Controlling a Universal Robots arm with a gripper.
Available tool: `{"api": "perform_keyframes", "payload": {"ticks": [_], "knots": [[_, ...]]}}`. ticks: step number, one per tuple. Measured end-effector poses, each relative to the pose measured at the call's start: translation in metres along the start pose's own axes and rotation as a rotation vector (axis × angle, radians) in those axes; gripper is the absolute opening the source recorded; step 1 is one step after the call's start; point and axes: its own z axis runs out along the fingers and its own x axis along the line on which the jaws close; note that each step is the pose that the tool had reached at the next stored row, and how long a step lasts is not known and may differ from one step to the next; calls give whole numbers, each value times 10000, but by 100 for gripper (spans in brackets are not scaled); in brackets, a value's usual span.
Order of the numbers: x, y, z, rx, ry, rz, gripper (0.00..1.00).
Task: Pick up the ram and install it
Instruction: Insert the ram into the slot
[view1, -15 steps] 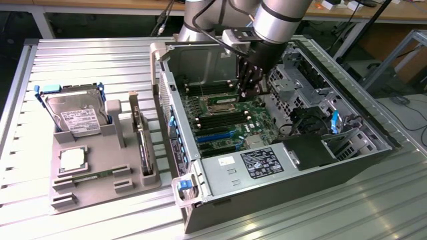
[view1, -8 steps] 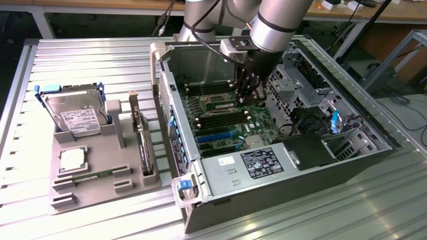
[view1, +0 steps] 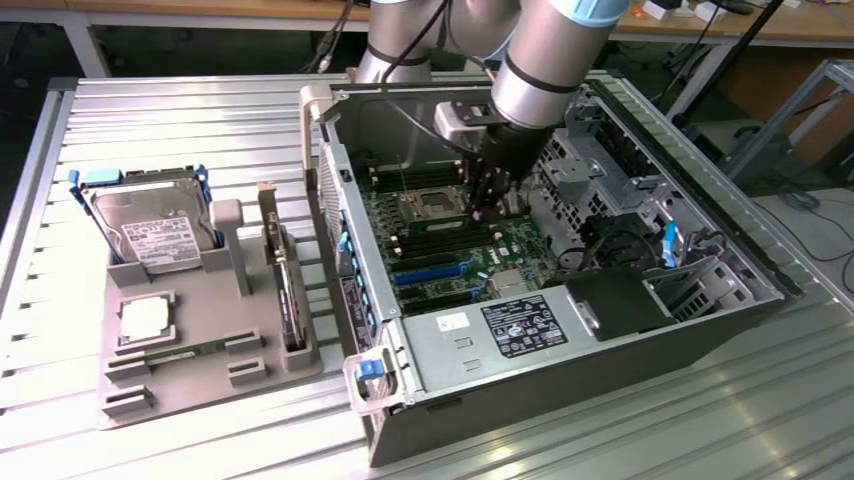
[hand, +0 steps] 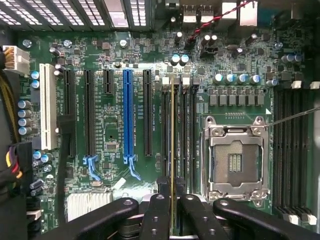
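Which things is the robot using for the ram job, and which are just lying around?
In the job: gripper, the ram it holds, memory slots.
Lying about: hard drive, card, processor, tray.

The ram (hand: 172, 140), thin and edge-on, runs along the memory slots (hand: 187, 135).

Ribbed metal table (view1: 160, 110) with a grey parts holder (view1: 214, 305) beside an open computer case (view1: 601, 372)
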Motion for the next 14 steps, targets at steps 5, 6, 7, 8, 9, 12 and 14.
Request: {"api": "perform_keyframes", "payload": {"ticks": [5, 6, 7, 8, 9, 12, 14], "knots": [[5, 2, 122, -1, 1, -9, 14], [5, 3, 125, -1, 5, -8, 14], [5, 3, 126, -2, 9, -9, 14], [6, 1, 164, 0, 4, -9, 14], [7, 0, 192, -1, 5, -9, 14], [-1, -2, 225, -1, 9, -15, 14], [0, -3, 229, -1, 6, -16, 14]]}}
